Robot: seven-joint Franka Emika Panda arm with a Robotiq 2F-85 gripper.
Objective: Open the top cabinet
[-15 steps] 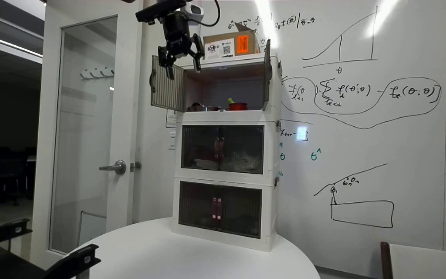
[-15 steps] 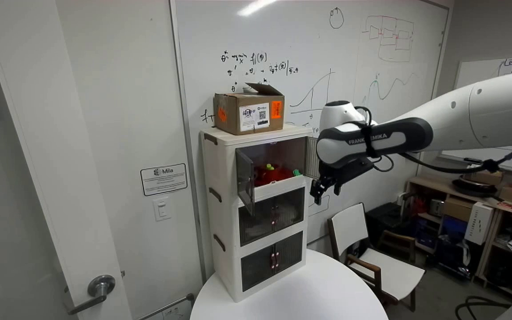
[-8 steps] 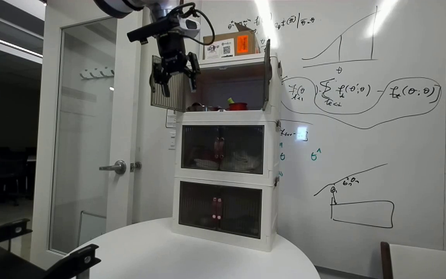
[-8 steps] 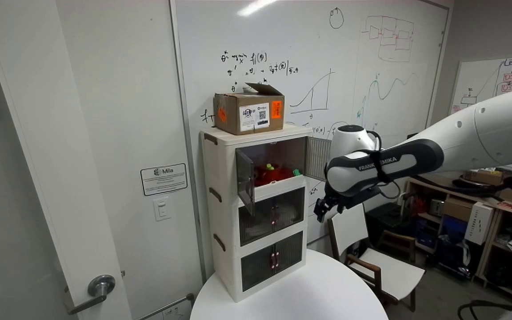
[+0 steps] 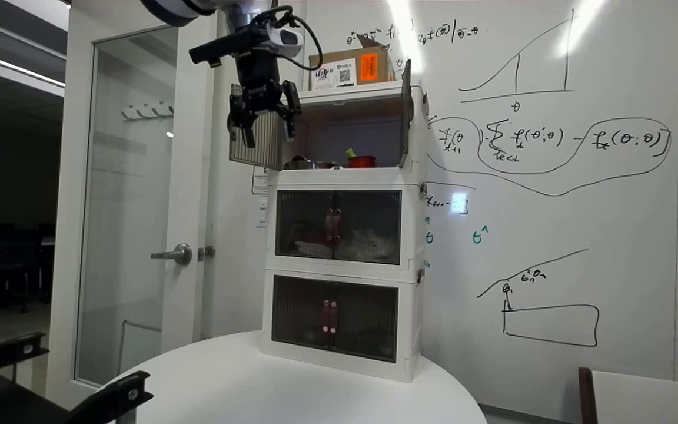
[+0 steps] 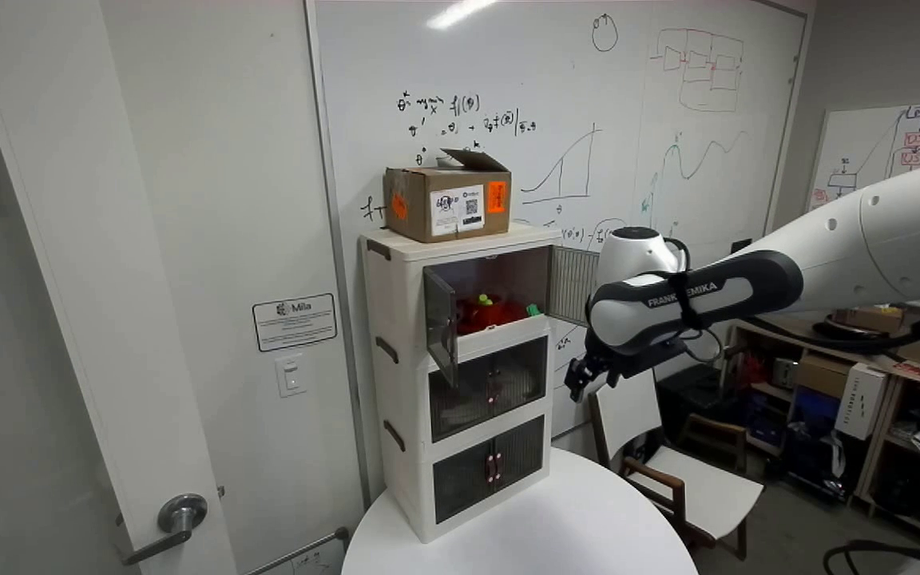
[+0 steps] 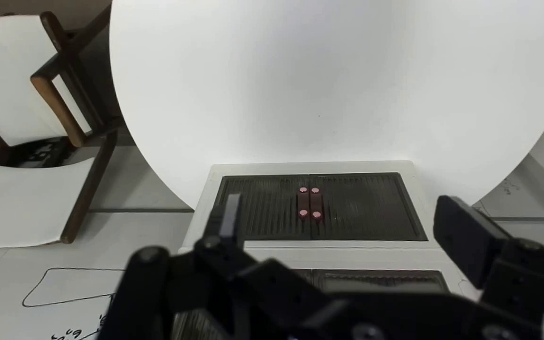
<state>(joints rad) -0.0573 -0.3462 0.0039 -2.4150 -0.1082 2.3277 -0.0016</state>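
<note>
The top cabinet (image 5: 345,176) (image 6: 390,295) is the upper of the stacked white units. Both its doors stand swung outward in both exterior views: a ribbed door (image 5: 256,141) (image 6: 574,283) and a second door seen nearly edge-on (image 5: 406,118) (image 6: 442,327). Inside are a red pot (image 5: 362,161) and a small yellow-green item (image 5: 350,153). My gripper (image 5: 269,136) (image 6: 588,383) is open and empty, pointing down in front of the ribbed door, apart from the cabinet. In the wrist view, the gripper's fingers (image 7: 338,205) are spread wide. The top cabinet's inside is out of that view.
The middle cabinet (image 5: 339,227) and bottom cabinet (image 5: 334,318) are shut, with reddish handles. A cardboard box (image 5: 351,68) (image 6: 448,204) sits on top. The stack stands on a round white table (image 5: 292,394). A chair (image 6: 699,487) stands beside it.
My gripper has moved down and back from the cabinet over the last second, mostly in the first half. It stays open. The doors have not moved.
</note>
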